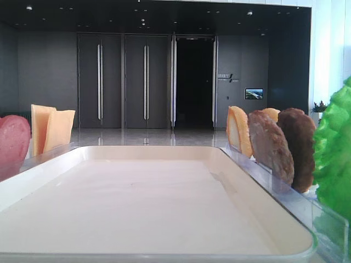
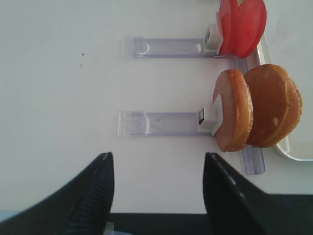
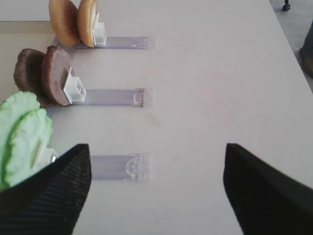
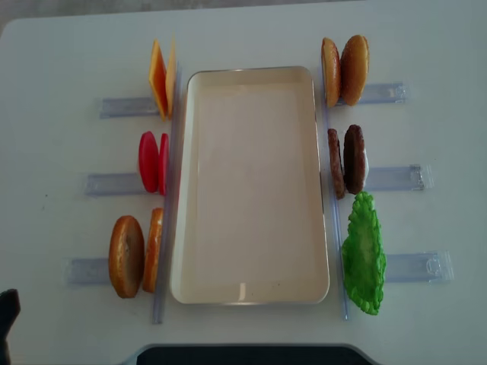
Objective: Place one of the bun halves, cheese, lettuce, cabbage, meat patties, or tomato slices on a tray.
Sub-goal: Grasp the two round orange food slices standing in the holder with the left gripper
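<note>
The cream tray (image 4: 251, 289) lies mid-table. All the food stands on edge in clear racks beside it. On its left are cheese (image 4: 160, 76), tomato slices (image 4: 151, 162) and two bun halves (image 4: 128, 256). On its right are two more bun halves (image 4: 346, 70), meat patties (image 4: 348, 160) and lettuce (image 4: 364, 255). My left gripper (image 2: 159, 159) is open over bare table, short of the near-left bun halves (image 2: 234, 112), with tomato slices (image 2: 243, 27) beyond. My right gripper (image 3: 156, 147) is open beside the lettuce (image 3: 22, 139), holding nothing. Cabbage is not in view.
Long clear plastic racks (image 4: 399, 266) stick outward from each food pair on both sides of the tray. The table's front edge (image 4: 243, 351) runs just below the tray. A tray corner (image 2: 293, 152) shows behind the buns in the left wrist view.
</note>
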